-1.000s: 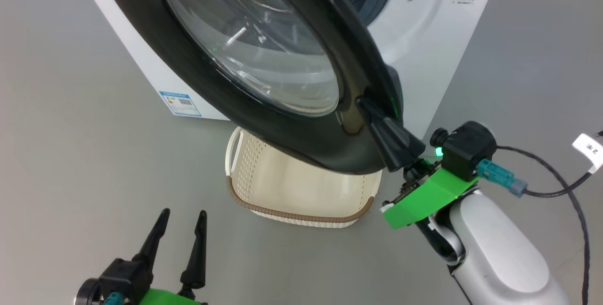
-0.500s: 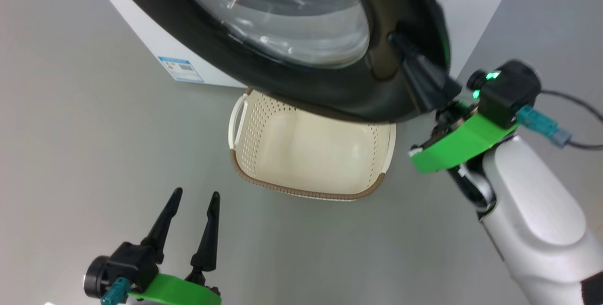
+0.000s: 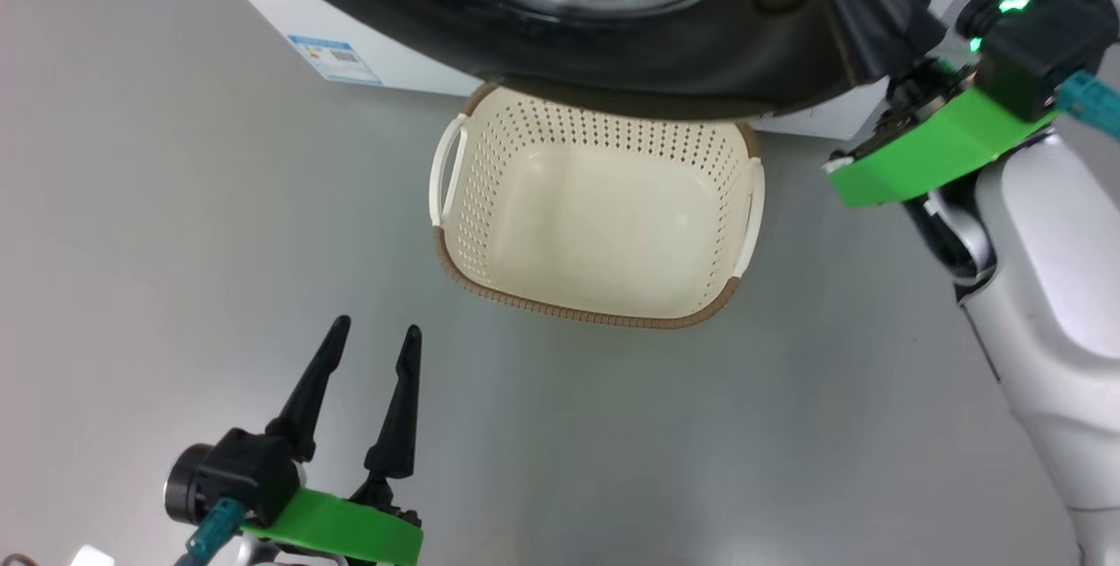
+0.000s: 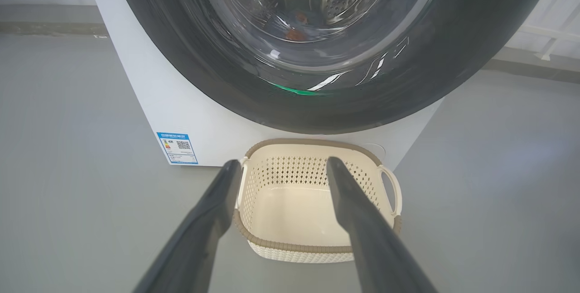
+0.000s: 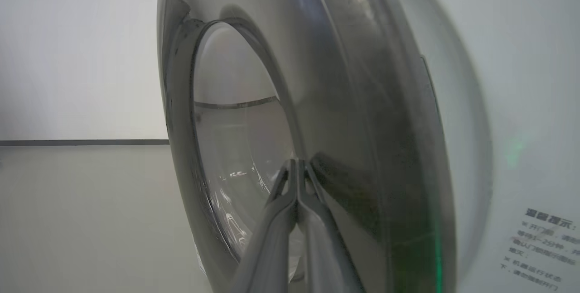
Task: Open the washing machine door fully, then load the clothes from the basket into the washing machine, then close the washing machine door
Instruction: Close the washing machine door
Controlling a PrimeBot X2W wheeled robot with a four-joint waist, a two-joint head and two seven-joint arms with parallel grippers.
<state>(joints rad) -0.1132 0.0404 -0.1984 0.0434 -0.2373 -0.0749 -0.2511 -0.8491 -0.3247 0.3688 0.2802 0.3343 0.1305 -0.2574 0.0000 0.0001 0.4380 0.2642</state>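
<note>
One washing machine (image 4: 181, 112) is standing on the floor (image 3: 175, 242); its washing machine door (image 3: 665, 59) is overhanging the far rim of the basket (image 3: 604, 129); right tool (image 5: 297, 166), pressed together, is lying against the door's black rim; left tool (image 3: 376, 327) is hovering spread near the basket.

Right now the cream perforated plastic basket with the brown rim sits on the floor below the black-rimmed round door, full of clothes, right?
No. The cream perforated plastic basket is empty; the head view shows its bare bottom. It does sit on the grey floor below the black-rimmed round door.
</note>
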